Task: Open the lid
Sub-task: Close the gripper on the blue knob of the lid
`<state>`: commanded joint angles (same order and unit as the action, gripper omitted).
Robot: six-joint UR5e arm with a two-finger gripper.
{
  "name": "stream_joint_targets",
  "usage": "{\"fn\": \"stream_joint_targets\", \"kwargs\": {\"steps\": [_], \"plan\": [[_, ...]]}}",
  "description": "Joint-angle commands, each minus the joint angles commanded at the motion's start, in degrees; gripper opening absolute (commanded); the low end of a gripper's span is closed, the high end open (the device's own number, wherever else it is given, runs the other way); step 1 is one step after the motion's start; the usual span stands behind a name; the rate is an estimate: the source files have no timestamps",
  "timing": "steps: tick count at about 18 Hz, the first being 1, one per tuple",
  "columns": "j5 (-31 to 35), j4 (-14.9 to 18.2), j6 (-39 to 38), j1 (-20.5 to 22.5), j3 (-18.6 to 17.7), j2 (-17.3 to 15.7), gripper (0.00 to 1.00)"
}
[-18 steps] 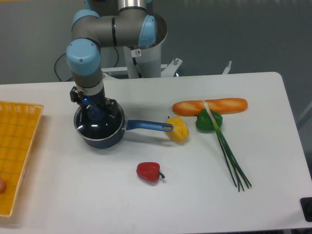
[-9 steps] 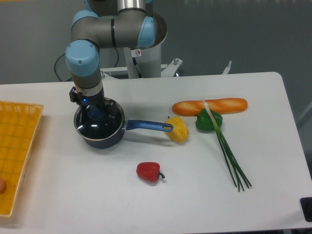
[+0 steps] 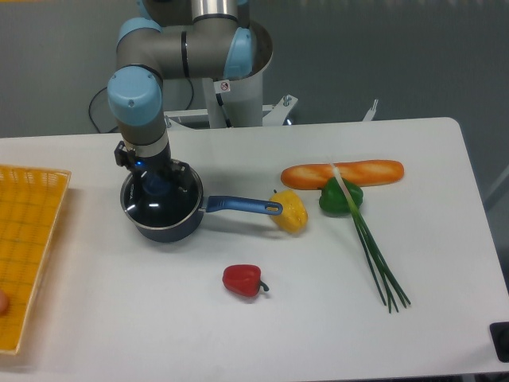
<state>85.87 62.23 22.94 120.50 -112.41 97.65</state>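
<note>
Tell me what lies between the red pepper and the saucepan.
Nothing: in the fixed camera view, only bare white table separates the red pepper from the saucepan.

Gripper (image 3: 157,186): pointing straight down over the pot's centre; the jaws are open.
Lid (image 3: 163,204): sits on the saucepan (image 3: 163,223), directly under the jaws; its blue knob is at the jaws.
Saucepan handle (image 3: 242,206): runs away from the jaws toward the yellow pepper (image 3: 290,211).
Red pepper (image 3: 242,280): well apart from the jaws.
Basket (image 3: 28,239): far from the jaws, on the side opposite the handle.
</note>
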Motion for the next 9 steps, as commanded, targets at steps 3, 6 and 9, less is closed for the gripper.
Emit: {"fn": "stream_joint_targets", "kwargs": {"steps": [3, 6, 9], "plan": [[0.0, 0.1, 0.0, 0.0, 0.0, 0.0, 0.93], [-0.1, 0.1, -0.1, 0.0, 0.1, 0.0, 0.87], [-0.2, 0.1, -0.2, 0.0, 0.1, 0.0, 0.86]]}}
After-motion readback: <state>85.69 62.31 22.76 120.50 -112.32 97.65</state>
